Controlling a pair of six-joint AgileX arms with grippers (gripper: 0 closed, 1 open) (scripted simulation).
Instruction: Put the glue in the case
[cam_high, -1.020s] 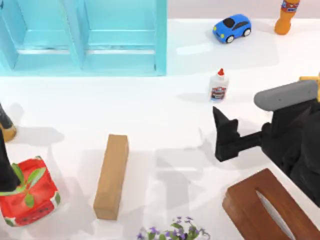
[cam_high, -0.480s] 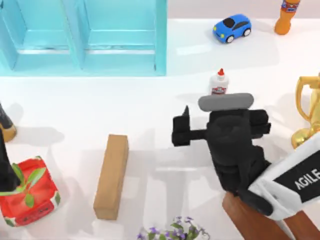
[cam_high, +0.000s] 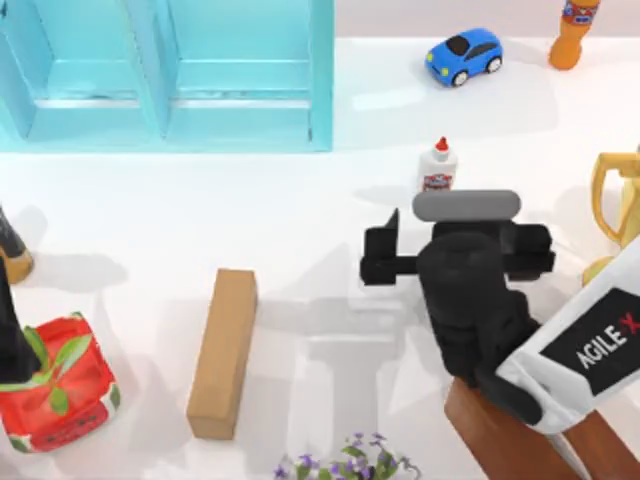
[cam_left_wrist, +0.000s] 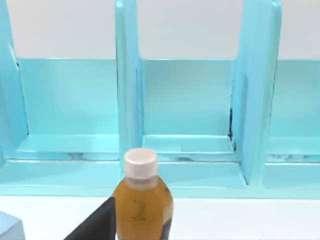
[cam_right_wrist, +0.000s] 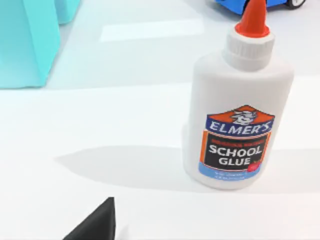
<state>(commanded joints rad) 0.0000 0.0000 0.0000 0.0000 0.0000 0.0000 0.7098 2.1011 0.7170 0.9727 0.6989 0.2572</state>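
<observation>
1. Glue (cam_high: 438, 168) stands upright on the white tabletop (cam_high: 300, 210), right of the turquoise case (cam_high: 240, 75), well apart from it.
2. Right tool (cam_high: 455, 255) sits just in front of the bottle, not touching; whether its fingers are apart I cannot tell.
3. Left arm (cam_high: 10, 330) waits at the left edge.

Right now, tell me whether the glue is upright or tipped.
Upright. The glue stands on its base on the table, red cap on top, outside the case.

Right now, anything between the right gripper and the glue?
Nothing visible. The glue stands upright on bare table just beyond the right gripper; the blue toy car sits farther back.
</observation>
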